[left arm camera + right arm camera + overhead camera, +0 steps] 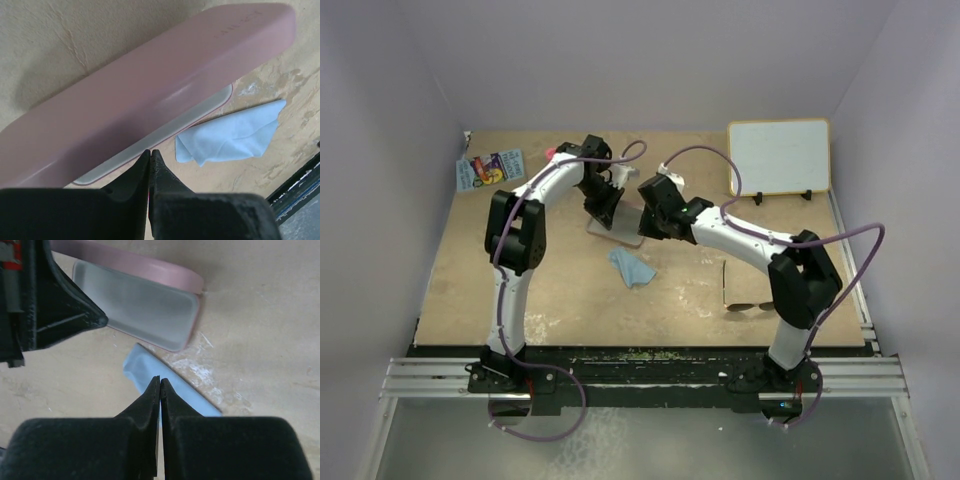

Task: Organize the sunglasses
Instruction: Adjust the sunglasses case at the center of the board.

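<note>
Pale lavender-white walls (650,60) closed in table on three sides; tan, scuffed board tabletop (570,300) lit evenly, shadows soft; small whiteboard (779,156) stood propped at far right corner; colourful printed card (490,169) lay at far left; black strip (640,355) and aluminium rail (650,378) ran along near edge.

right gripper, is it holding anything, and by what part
Nothing. The right gripper has its fingertips shut together with nothing between them, above the light-blue cloth.
</note>
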`<act>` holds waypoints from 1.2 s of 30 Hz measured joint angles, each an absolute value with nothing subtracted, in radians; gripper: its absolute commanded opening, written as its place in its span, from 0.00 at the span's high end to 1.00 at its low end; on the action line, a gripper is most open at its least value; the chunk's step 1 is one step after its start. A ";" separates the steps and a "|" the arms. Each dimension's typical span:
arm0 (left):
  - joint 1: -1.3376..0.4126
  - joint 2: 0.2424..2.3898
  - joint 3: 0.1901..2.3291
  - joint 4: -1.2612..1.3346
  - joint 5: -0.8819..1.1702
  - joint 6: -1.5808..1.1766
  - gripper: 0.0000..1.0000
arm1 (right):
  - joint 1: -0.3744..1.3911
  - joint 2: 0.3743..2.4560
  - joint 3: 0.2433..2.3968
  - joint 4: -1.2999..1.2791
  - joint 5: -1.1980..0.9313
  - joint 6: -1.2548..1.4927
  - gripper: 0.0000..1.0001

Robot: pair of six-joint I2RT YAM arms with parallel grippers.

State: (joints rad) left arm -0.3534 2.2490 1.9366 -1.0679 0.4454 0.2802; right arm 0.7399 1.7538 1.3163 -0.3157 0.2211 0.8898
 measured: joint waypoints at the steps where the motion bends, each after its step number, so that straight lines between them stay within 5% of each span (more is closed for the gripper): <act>1: -0.353 2.249 1.925 -1.061 0.445 0.280 0.97 | 0.740 1.769 1.328 -0.308 0.213 0.887 1.00; 36: -0.356 2.165 1.621 -0.682 0.494 0.114 0.97 | 0.712 2.084 1.397 -0.073 0.253 0.961 1.00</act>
State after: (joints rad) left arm -0.3561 2.1654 1.6207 -0.6815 0.4938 0.1139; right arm 0.7124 2.0838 1.3972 -0.0727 0.2535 0.9611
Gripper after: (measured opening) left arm 0.034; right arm 0.002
